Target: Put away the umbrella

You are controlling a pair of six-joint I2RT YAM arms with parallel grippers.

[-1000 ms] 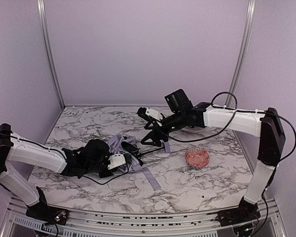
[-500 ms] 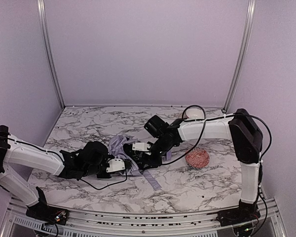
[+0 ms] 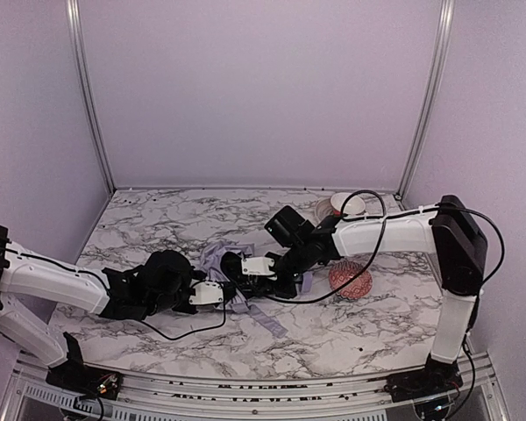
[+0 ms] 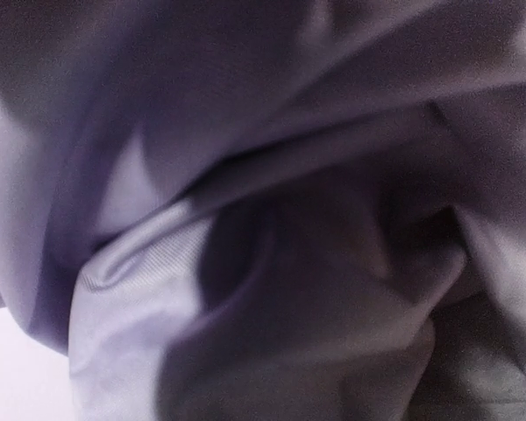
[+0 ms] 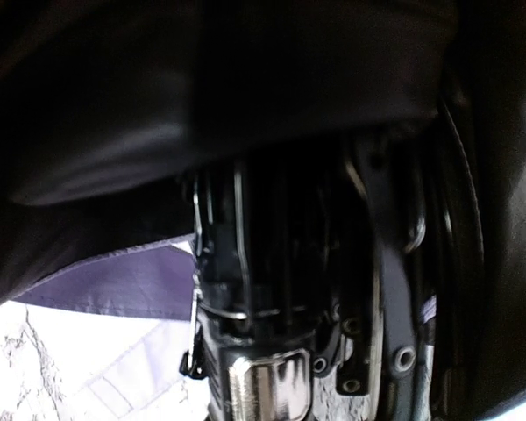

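No text, label, brand, number or sign can be read in any of the views.

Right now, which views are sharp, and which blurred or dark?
Top external view: evenly lit and sharp; the pale lavender fabric folding umbrella and red patterned bowl read clearly. Left wrist view: soft, only shaded lavender folds. Right wrist view: very dark, black ribs, glare on a shiny metal piece.
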